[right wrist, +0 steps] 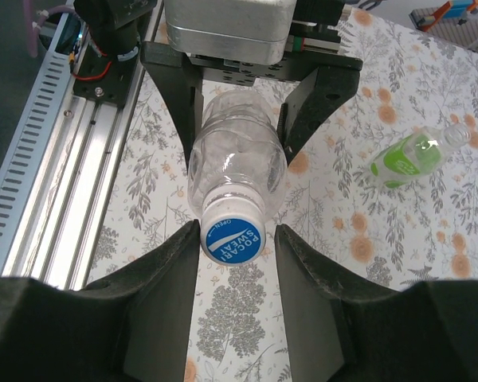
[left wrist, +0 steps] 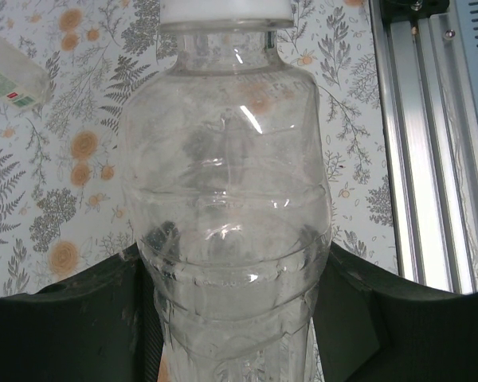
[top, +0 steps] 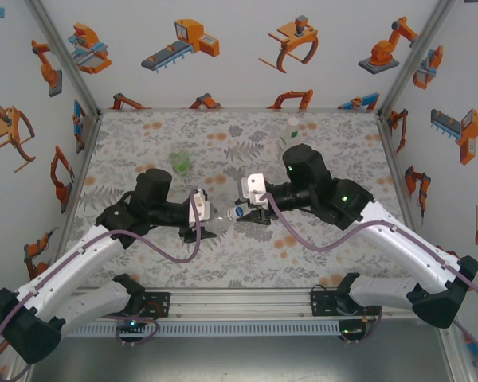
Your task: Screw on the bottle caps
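You see the left end effector (left wrist: pixel 233 255) pinching the small clear plastic bottle (right wrist: pixel 237 163) around its body, one finger at each side. It holds the bottle tilted, neck end higher, above the flower-patterned tabletop (top: pixel 143 127), near the middle, between the two arms. The neck points toward the right arm.

On that neck sits the small round screw cap (right wrist: pixel 231 237), white at its side and blue and white on its top. The right end effector (right wrist: pixel 237 239) has its fingers at both sides of this cap, very near to it. You cannot tell from the views if they already press on it.

The green-tinted plastic bottle (right wrist: pixel 402 157) lies on its side on the tabletop, well apart from the held one. The clear bottle with a pale label (top: pixel 292 127) is near the far edge.
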Controlling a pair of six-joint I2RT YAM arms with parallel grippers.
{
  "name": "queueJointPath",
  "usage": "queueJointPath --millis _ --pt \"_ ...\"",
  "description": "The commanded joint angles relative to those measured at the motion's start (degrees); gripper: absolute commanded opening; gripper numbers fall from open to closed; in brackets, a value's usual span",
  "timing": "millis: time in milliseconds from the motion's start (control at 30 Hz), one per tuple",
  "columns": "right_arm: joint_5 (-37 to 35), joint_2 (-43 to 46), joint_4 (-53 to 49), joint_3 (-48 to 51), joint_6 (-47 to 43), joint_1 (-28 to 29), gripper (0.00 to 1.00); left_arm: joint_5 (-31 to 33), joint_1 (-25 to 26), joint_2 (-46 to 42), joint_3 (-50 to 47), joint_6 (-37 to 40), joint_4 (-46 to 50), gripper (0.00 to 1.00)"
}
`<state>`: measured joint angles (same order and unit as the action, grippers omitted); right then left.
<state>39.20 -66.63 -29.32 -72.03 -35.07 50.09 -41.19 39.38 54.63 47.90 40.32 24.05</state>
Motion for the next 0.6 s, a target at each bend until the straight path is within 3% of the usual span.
queueJointPath --millis 0,567 --pt "-0.4 -0.4 0.8 -0.2 -1.1 0.5 0.4 -2.1 0.4 -0.3 1.9 0.6 0.4 0.0" --pt "0.0 0.0 0.5 -0.3 -0.9 1.0 0.4 -2.0 0.5 -0.3 1.8 0.5 0.4 0.0"
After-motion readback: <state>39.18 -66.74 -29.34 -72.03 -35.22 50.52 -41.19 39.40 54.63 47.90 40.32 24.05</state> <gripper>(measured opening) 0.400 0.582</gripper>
